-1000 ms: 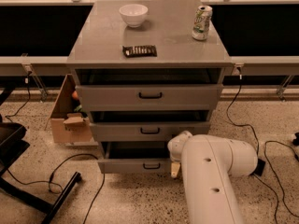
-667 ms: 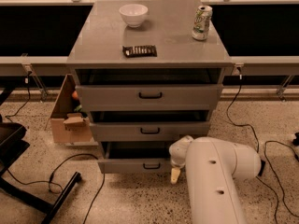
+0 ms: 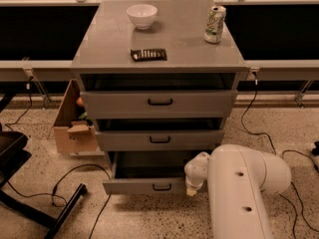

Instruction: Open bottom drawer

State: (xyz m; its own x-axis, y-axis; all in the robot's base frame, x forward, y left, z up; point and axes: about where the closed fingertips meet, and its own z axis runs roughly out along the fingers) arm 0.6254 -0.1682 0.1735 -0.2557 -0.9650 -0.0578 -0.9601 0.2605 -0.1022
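The bottom drawer (image 3: 144, 185) is the lowest grey front of the cabinet, with a small black bar handle (image 3: 162, 187). It stands pulled out toward me, and its plain grey inside (image 3: 149, 164) shows behind the front. My gripper (image 3: 191, 187) hangs from the white arm (image 3: 244, 188) at the right end of this drawer's front, to the right of the handle. The arm's wrist hides the drawer's right corner.
The mid drawer (image 3: 159, 139) and top drawer (image 3: 159, 102) sit above, slightly out. On the cabinet top are a white bowl (image 3: 142, 15), a can (image 3: 215, 24) and a dark flat packet (image 3: 148, 54). A cardboard box (image 3: 75, 126) stands left; cables (image 3: 75, 176) and a black chair base (image 3: 30, 203) lie on the floor.
The bottom drawer has slid further out toward me, showing more of its inside. The gripper and arm have moved back toward me along with the drawer front.
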